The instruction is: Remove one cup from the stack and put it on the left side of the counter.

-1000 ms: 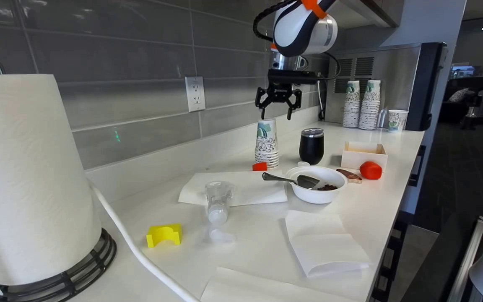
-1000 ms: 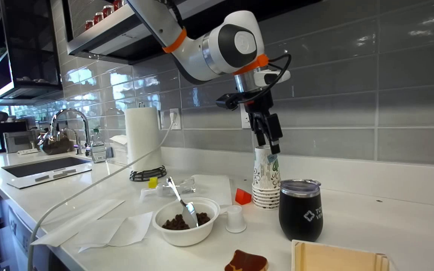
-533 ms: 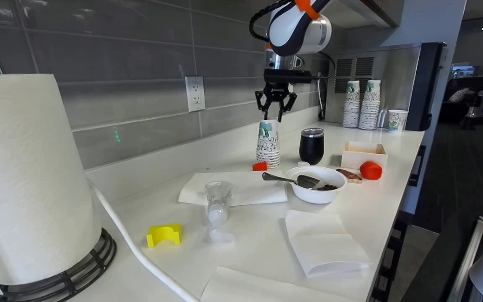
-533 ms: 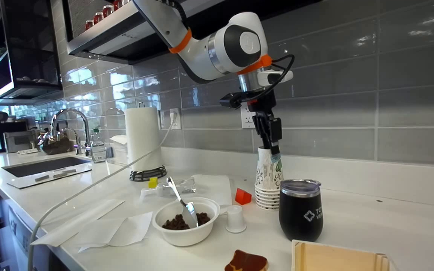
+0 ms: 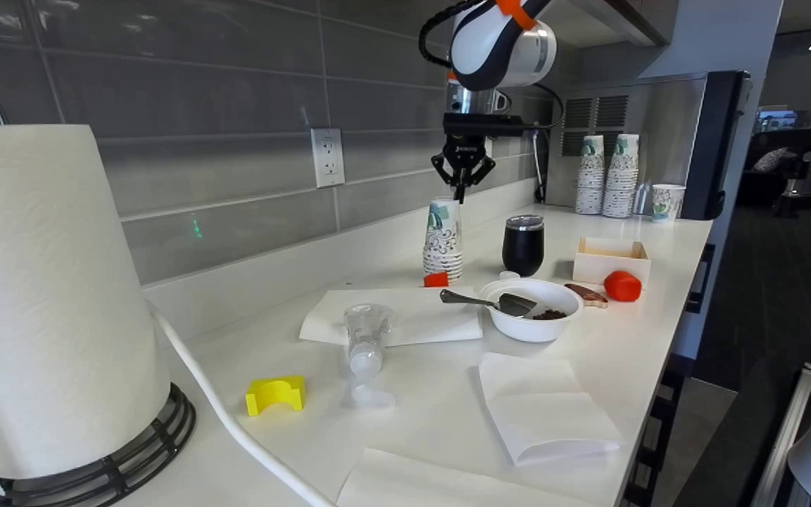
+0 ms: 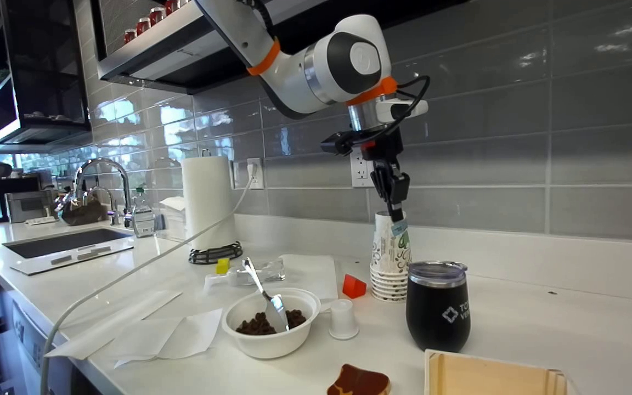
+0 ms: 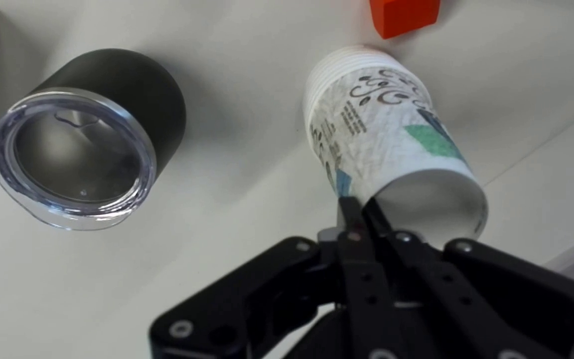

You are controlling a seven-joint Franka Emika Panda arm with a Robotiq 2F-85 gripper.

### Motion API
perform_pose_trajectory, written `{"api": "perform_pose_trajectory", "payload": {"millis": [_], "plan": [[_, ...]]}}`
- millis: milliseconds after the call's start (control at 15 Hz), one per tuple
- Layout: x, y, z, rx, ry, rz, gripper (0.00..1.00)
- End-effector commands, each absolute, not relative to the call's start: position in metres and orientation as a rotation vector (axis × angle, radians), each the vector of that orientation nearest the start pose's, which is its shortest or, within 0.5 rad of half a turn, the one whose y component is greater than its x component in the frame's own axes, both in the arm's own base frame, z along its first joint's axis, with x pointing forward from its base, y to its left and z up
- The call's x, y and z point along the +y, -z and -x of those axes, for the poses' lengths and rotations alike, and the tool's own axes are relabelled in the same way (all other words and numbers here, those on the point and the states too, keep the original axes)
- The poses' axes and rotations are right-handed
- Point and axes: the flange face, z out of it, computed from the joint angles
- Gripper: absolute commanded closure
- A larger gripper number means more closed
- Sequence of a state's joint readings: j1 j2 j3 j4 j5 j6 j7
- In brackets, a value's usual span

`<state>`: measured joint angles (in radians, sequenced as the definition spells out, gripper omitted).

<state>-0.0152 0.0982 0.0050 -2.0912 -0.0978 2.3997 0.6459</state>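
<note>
The stack point(image 5: 442, 271) of nested white paper cups stands upside down near the wall on the off-white counter point(image 5: 434, 387). Its top cup point(image 7: 376, 149), printed in green and blue, has its hollow base facing up. My gripper point(image 7: 359, 203) comes down on it from above, jaws closed across the edge of that base. In the wrist view, a finger point(image 7: 377, 219) reaches into the hollow while its partner lies against the printed outside. Both exterior views show the gripper point(image 6: 396, 215) touching the top of the stack. The stack is not lifted; it still rests on the counter.
A black lidded mug point(image 6: 438, 312) stands close beside the stack, and a red block point(image 6: 354, 286) sits near its foot. A white bowl point(image 5: 529, 327) with a spoon, a wooden box point(image 5: 610, 264), paper sheets point(image 5: 546, 415) and a paper towel roll point(image 5: 53, 303) occupy the counter.
My jaws, wide apart a second ago, have closed on the base edge of the top cup. The stack has shifted slightly towards the wall in the last half second.
</note>
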Motion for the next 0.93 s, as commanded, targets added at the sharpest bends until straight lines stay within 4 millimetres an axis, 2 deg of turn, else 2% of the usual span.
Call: {"api": "perform_pose_trajectory", "payload": {"millis": [0, 333, 867], "plan": [[-0.007, -0.401, -0.579, 0.909, 0.311, 2.991, 1.0], [-0.009, -0.424, -0.558, 0.91, 0.376, 2.972, 0.99], [-0.015, -0.489, -0.518, 0.917, 0.552, 2.953, 0.99]]}}
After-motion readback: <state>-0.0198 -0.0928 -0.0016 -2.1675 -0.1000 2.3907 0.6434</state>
